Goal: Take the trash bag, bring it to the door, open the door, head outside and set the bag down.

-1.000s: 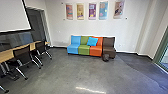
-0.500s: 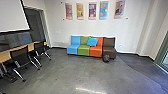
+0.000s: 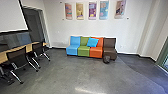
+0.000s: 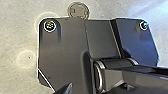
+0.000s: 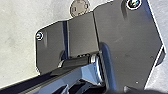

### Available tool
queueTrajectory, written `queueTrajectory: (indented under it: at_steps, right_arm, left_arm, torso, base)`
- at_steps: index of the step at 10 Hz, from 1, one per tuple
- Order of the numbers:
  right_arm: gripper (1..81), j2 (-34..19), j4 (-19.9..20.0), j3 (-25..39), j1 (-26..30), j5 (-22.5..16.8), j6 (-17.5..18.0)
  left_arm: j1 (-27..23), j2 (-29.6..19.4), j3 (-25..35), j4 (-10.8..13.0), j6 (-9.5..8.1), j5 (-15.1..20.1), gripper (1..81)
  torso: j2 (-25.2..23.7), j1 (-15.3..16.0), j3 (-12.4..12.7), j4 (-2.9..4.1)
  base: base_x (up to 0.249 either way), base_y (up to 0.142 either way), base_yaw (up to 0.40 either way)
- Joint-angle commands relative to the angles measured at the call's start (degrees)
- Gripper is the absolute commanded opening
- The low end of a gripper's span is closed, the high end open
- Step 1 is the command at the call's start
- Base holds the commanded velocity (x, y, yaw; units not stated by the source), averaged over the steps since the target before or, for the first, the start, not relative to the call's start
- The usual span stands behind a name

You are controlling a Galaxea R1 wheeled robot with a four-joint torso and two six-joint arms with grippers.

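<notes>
A small dark trash bag (image 3: 106, 59) rests on the floor in the head view, right in front of the brown seat at the right end of the sofa. Some distance of grey floor lies between the robot and the bag. At the right edge stands a green-framed glass door or window (image 3: 163, 56); which of the two I cannot tell. Both wrist views look down at the robot's own base and the floor, and how the grippers stand cannot be made out there.
The sofa (image 3: 83, 51) with blue, green, orange and brown seats stands against the far wall, a blue cushion (image 3: 92, 42) on it. On the left are a long table (image 3: 30, 47) and wheeled black chairs (image 3: 18, 58). A round floor cover (image 4: 78, 11) lies beside the base.
The head view has shifted slightly, with the sofa and bag a little larger and the left-hand chairs further toward the left edge. The bag rests on the floor as before.
</notes>
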Motion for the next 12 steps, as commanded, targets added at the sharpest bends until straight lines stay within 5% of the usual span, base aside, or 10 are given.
queueTrajectory:
  at_steps: [1,12]
  right_arm:
    - [81.1,0.5,0.0,0.3,2.8,-2.9,-0.3]
    - [81.1,0.3,0.0,0.3,2.9,-2.9,-0.2]
  left_arm:
    - [-2.7,0.4,-0.1,-0.4,0.02,2.7,81.1]
    - [-2.6,0.4,-0.1,-1.5,0.11,2.7,81.1]
  torso:
    - [0.0,0.0,0.0,0.00]
    - [0.0,0.0,0.0,0.00]
  base:
    - [0.142,-0.072,0.000]
    - [0.142,-0.079,0.000]
